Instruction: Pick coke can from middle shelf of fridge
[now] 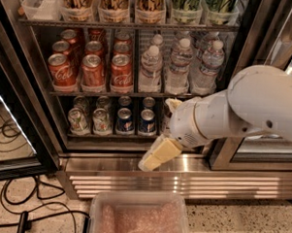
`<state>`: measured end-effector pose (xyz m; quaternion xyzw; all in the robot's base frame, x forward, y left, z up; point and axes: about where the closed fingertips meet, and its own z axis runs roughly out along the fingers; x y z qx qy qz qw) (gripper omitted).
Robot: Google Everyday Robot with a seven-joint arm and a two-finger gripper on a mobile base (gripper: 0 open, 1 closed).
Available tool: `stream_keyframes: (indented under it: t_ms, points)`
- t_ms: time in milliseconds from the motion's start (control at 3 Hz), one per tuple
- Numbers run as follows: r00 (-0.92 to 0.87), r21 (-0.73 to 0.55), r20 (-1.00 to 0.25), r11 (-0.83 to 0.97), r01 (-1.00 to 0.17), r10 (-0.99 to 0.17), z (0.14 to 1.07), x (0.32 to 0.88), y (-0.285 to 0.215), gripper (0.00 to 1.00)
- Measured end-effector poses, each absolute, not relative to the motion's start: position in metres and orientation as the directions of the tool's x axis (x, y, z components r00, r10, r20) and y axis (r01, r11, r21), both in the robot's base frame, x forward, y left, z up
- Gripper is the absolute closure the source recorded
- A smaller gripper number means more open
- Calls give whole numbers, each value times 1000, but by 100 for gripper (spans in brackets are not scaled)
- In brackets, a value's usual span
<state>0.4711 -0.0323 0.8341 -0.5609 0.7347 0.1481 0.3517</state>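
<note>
Now, nearest of all, a clear plastic bin [139,218] sits on the speckled floor, with black cables [15,215] looping off to its left. Just beyond it the tool [155,156] hangs low before the fridge [100,164], over the steel sill above the ribbed base grille [191,183]. It is angled down and leftward at the end of the white arm [233,112], which reaches in from the right. Nothing seems to be in it. It is released, fully open.

The risks, as I judge them, come from how low it sits. To reach its goal it must rise past the lower rack, where blue cans [136,120] and green-and-white cans [90,120] stand. A path that is too shallow could clip those cans or catch the front rail of the middle shelf [113,94]. The red cans stand packed side by side with more rows behind, so a slightly off-centre approach could shove a neighbour over or nudge the water bottles [179,66] in the next lane. The bulky arm also covers the right of the opening, which may hide a collision there.

The coke can [121,72] I would take stands upright at the front of the middle shelf. It is the rightmost of three red front cans, just left of the bottles. It lies above, left of and farther in than the tool, well apart from it, with the lower rack between.
</note>
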Motion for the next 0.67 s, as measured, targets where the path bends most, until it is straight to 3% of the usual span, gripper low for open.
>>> stream_keyframes:
  t_ms: [333, 667]
  points:
    - [-69, -205, -755, 335, -920, -652, 841, 494, 1, 0]
    - [-69, -205, -755, 335, -920, -652, 841, 494, 1, 0]
